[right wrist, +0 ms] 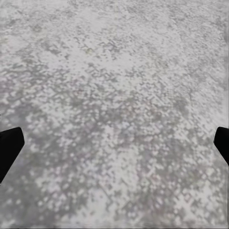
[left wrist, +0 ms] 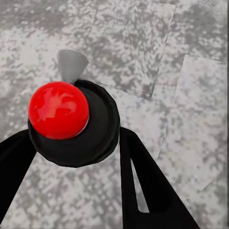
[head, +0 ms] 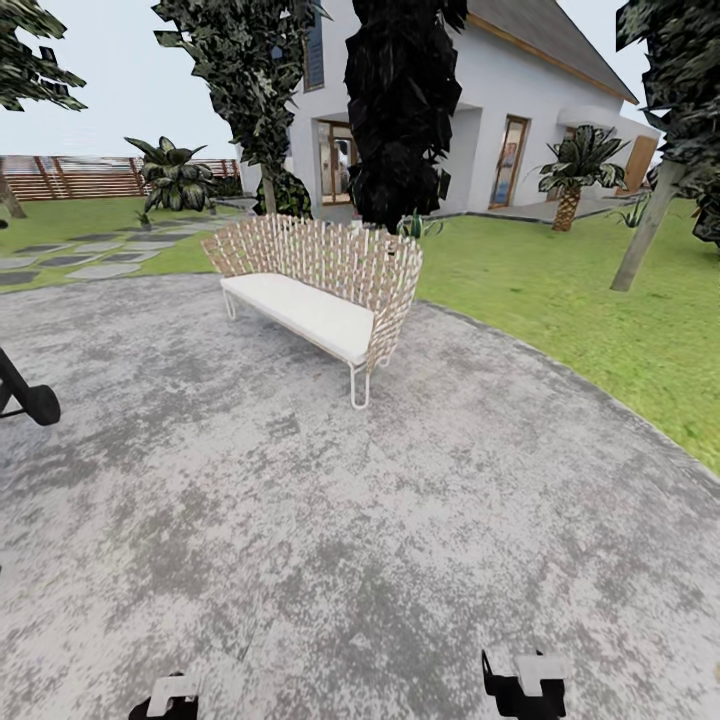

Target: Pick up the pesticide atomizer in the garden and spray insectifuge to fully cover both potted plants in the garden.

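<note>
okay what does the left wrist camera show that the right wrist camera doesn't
Left wrist view: the left gripper holds the pesticide atomizer, a black body with a red dome and a grey nozzle, between its black fingers.

Right wrist view: the right gripper has its fingertips wide apart at opposite edges, nothing between them.

Both: mottled grey paving beneath the gripper.
</note>
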### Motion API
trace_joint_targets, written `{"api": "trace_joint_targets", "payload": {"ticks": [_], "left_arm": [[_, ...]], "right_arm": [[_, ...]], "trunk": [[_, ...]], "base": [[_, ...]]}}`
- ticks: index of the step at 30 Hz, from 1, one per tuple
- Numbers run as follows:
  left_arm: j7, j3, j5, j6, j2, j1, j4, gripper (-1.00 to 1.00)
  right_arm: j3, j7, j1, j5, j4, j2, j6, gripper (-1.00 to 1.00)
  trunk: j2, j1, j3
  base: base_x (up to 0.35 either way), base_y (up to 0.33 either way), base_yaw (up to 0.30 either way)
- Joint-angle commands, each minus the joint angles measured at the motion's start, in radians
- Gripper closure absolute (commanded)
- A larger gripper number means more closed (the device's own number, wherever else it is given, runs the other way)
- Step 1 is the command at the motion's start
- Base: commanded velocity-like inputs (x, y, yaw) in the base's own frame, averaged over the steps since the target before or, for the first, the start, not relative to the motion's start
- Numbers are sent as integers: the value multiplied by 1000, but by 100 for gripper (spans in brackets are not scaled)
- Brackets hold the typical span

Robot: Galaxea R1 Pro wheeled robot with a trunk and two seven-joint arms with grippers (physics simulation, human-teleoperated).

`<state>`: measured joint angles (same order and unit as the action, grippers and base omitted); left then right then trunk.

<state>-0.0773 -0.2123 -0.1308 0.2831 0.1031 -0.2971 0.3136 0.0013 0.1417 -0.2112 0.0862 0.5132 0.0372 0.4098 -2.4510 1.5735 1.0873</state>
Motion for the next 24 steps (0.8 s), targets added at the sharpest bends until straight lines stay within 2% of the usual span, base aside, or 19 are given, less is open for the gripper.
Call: {"api": "trace_joint_targets", "payload": {"ticks": [1,24], "left_arm": [[-6,-9,-10,4,-1,-1,-1,100],[-4,-9,-10,4,-1,0,-1,100]], "right_arm": [[1,7,0,9,-8,0,1,-100],[2,7,0,9,-16,-2,1,-100]], "trunk": [[7,-4,-2],[168,-92,-75]], "base": [[0,0,0],[0,0,0]]}}
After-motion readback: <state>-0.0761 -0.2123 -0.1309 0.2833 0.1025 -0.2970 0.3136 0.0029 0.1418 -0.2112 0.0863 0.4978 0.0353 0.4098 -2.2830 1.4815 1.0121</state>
